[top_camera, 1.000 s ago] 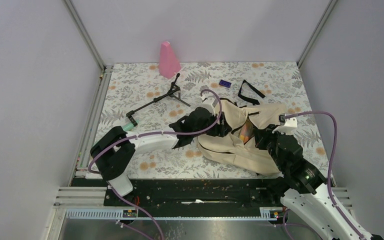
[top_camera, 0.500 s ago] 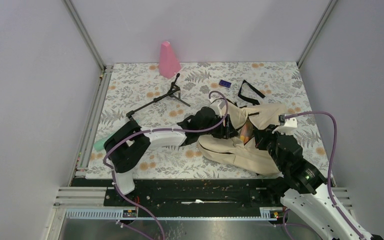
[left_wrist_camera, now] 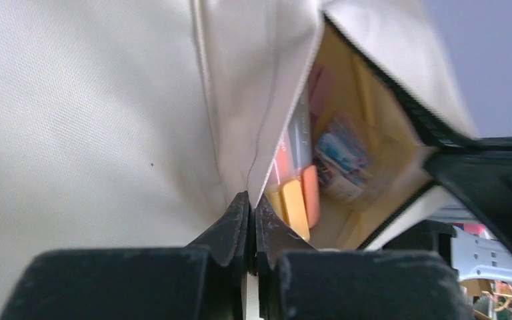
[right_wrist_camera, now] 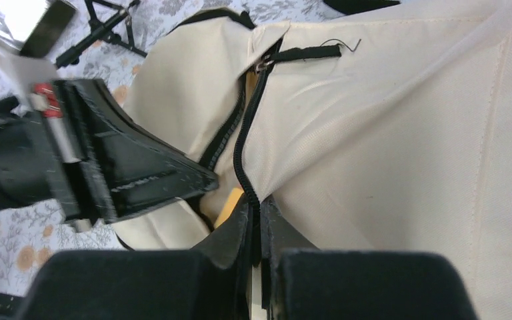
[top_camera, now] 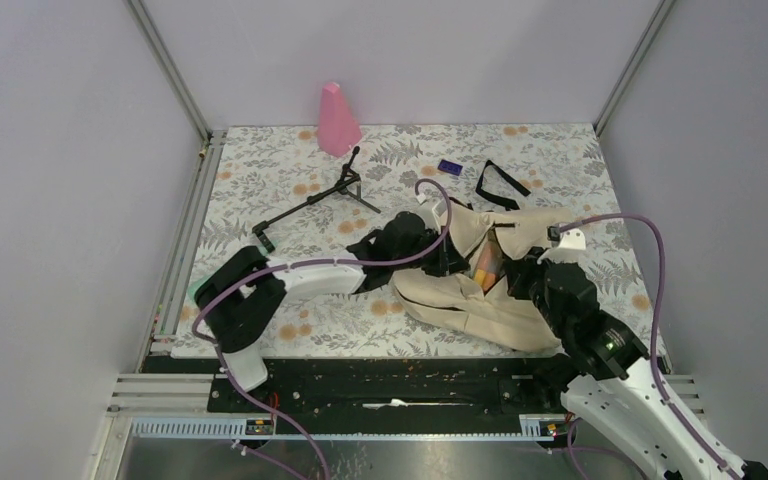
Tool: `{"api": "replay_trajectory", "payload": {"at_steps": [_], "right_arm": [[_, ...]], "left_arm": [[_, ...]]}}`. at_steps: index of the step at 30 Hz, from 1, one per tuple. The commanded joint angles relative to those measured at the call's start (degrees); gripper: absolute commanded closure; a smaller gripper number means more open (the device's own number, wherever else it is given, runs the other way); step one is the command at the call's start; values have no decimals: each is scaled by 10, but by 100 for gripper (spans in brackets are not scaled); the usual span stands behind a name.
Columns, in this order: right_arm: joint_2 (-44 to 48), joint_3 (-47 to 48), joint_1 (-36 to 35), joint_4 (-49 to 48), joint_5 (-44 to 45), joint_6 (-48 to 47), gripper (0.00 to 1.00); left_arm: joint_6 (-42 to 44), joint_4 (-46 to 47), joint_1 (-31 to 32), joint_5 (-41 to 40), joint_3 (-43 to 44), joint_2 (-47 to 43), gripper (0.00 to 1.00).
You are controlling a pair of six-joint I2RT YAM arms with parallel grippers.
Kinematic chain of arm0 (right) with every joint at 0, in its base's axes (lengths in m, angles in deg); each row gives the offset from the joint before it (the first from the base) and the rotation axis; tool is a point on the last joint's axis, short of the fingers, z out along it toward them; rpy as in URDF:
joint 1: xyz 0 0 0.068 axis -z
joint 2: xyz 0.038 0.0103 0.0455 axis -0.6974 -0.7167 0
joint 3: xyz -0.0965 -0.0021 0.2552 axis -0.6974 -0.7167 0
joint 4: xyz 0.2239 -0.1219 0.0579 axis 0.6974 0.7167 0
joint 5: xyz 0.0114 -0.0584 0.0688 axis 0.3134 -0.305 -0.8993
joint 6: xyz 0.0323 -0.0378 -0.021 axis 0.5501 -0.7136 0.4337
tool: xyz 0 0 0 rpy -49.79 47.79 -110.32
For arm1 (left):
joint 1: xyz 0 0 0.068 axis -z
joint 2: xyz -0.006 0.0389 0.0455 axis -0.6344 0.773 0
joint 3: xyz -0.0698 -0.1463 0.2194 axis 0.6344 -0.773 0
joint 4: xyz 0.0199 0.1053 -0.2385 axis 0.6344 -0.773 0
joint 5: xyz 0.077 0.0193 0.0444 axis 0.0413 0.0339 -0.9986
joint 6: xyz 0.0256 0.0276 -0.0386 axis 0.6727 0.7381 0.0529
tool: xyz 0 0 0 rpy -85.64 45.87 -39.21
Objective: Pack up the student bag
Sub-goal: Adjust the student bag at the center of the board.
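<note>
The left hand (left_wrist_camera: 251,223) is clamped closed on the cream fabric edge of the bag (left_wrist_camera: 93,120), beside its open mouth. The right hand (right_wrist_camera: 259,223) is pinched closed on the black zipper (right_wrist_camera: 243,153). The bag is laid on the table (top_camera: 580,160), toward 4 o'clock from centre.

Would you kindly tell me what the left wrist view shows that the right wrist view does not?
Only the left wrist view looks inside the student bag: orange and yellow stick-shaped items and a blue-printed packet against yellowish lining. Only the right wrist view shows the zipper pull tab, the floral table, a black tripod and the left hand from outside. Both show the bag's cream fabric, black zipper edging, and that camera's own hand shut on the fabric edge; the right hand grips the zipper itself.
</note>
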Motion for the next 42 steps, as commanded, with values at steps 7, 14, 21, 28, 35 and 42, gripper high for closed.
{"api": "replay_trajectory", "payload": {"at_steps": [7,14,21,28,35,42], "right_arm": [[-189,34,-14,-96,-206,35,100],[-307,42,-106,-229,-232,85,100],[-303,37,-114,-258,-162,105,100],[-171,31,-114,-188,-75,93,97],[-154,3,-114,-201,-60,105,94],[-216,-13,-117,-276,-170,134,100]], "left_arm": [[90,-91,-32,-43,-11,-187,100],[187,-308,-47,-102,17,-225,100],[213,-373,-47,-175,-2,-256,100],[266,-453,-47,-222,106,-292,100],[285,-500,-47,-131,167,-219,100],[306,-529,-42,-70,160,-168,100]]}}
